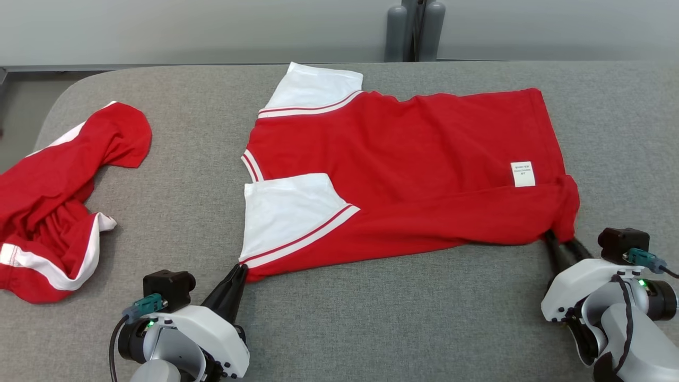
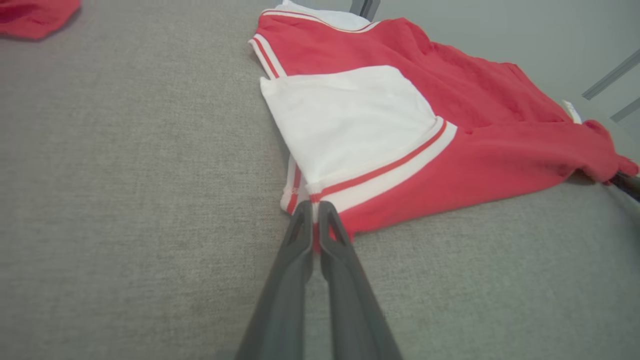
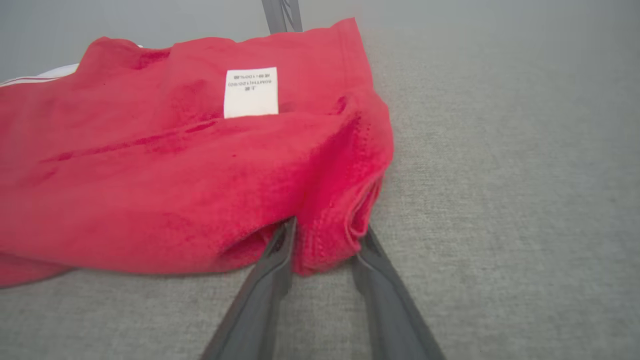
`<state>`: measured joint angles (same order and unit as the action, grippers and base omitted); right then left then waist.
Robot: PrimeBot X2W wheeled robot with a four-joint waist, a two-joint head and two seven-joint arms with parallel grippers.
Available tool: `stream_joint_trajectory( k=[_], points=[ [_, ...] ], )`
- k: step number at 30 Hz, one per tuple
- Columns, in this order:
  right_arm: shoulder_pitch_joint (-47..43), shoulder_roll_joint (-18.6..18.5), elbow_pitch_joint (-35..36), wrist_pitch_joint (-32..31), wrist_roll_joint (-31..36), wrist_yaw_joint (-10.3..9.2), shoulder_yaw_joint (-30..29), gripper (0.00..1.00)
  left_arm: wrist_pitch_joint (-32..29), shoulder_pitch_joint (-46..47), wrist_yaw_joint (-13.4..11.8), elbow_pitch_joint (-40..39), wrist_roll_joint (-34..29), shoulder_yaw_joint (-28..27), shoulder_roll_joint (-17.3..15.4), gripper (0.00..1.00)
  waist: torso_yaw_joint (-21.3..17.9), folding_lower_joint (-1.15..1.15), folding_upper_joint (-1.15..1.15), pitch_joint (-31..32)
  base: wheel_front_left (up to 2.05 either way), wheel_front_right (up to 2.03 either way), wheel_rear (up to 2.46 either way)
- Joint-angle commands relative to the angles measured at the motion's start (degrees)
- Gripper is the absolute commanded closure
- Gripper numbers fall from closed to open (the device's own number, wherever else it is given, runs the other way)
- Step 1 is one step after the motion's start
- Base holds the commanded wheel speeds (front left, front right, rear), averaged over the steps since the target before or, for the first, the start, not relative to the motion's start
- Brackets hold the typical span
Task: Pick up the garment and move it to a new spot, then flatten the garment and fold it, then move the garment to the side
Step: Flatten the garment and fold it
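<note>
Nearest me, my left gripper [image 2: 314, 209] is pinched tight on the near left corner of the garment [image 1: 414, 159], at the striped sleeve hem. That red-and-white shirt lies spread flat mid-table [image 1: 371, 318], collar toward the left edge. Near its right hem sits a white care label [image 1: 522, 174], print too small to read. My right gripper [image 3: 325, 237] straddles the bunched near right corner, jaws partway in; whether they pinch I cannot tell. I judge the smoothing is still under way: next, let go of both corners with the shirt spread flat.
</note>
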<state>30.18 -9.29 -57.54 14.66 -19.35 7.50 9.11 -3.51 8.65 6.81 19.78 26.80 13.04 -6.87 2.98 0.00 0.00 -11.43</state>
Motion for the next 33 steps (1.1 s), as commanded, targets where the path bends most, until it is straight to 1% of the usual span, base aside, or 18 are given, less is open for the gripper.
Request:
stream_joint_trajectory(
  k=[1,5,12,16,21,27,31,33],
  points=[
    [0.21,-0.82,-0.51,0.07,-0.75,-0.02,0.57,1.0,0.28,0.54,-0.29,-0.22,-0.44,-0.08,-0.67,1.0,0.14,0.0,0.0,-0.03,0.0,0.0,0.0],
    [-1.1,-3.03,-0.38,0.37,-3.96,-0.02,2.76,1.0,0.82,0.73,-0.35,-0.33,-0.85,0.21,-1.09,1.0,0.42,0.0,0.0,0.36,0.0,0.0,0.0],
    [-6.07,-7.2,3.99,0.54,-10.95,-0.03,5.25,1.0,0.66,-1.9,-0.53,-2.12,-0.64,0.34,-2.15,1.0,-0.41,0.0,0.0,1.75,0.0,0.0,0.0],
    [-9.27,-9.36,6.97,-0.55,-14.26,-0.04,7.11,1.0,-0.92,-4.73,-1.2,-5.0,-0.48,0.63,-3.14,1.0,-1.16,0.0,0.0,2.16,0.0,0.0,0.0],
    [-14.01,-11.37,11.05,-2.2,-17.34,-0.05,8.21,1.0,-3.63,-9.83,-2.68,-10.19,0.49,0.91,-3.43,1.0,-1.44,0.0,0.0,2.58,0.0,0.0,0.0],
    [-21.01,-13.25,16.79,-3.57,-18.62,-0.08,6.61,1.0,-7.99,-15.59,-4.75,-17.84,0.98,1.83,-4.15,1.0,-0.91,0.0,0.0,3.05,0.0,0.0,0.0],
    [-25.67,-14.01,21.12,-6.47,-17.45,-0.08,5.13,1.0,-10.95,-18.66,-5.71,-22.23,2.65,2.17,-4.0,1.0,-0.62,0.0,0.0,3.36,0.0,0.0,0.0],
    [-26.5,-14.12,22.33,-6.98,-17.01,-0.08,4.4,1.0,-11.25,-19.18,-6.02,-22.91,2.84,2.0,-4.02,1.0,-0.65,0.0,0.0,3.46,0.0,0.0,0.0]
  ],
)
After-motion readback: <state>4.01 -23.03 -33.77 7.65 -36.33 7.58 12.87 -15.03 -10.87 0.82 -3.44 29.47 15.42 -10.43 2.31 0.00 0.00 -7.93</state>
